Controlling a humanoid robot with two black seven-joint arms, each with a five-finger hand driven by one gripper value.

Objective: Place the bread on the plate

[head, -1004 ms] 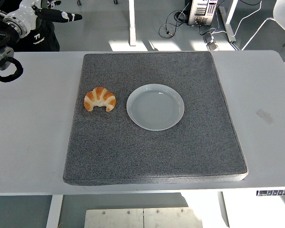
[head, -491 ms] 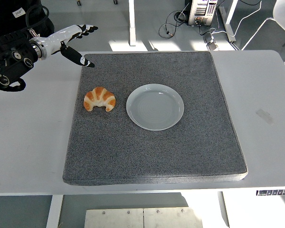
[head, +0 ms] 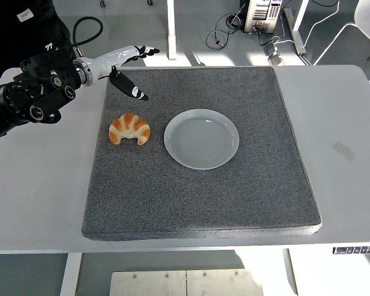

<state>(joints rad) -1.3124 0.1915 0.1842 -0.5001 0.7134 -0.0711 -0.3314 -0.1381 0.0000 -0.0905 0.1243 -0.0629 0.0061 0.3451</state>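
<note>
Overhead view of the table [head: 37, 185], which carries a square dark grey mat [head: 203, 203]. A croissant-shaped bread [head: 129, 129] lies on the left part of the mat, its two tips pointing toward the near edge. Just to its right, apart from it and not touching, sits a round pale grey plate [head: 201, 139] with nothing on it, roughly at the centre of the mat.

The left arm [head: 31, 98] enters from the left edge, black with round joint housings and a looped cable above it. Its white robot hand [head: 124, 61] is stretched out over the mat's far left corner, fingers [head: 147, 50] extended and spread, thumb [head: 131, 88] angled down toward the mat; it is released and grasps nothing. The hand is beyond the bread and clear of it.

The right arm does not appear in this view.

Beyond the table lie a grey floor, white table legs [head: 171, 28], a computer case [head: 263, 13] with trailing cables, and part of a white chair [head: 367, 18] at the upper right.
</note>
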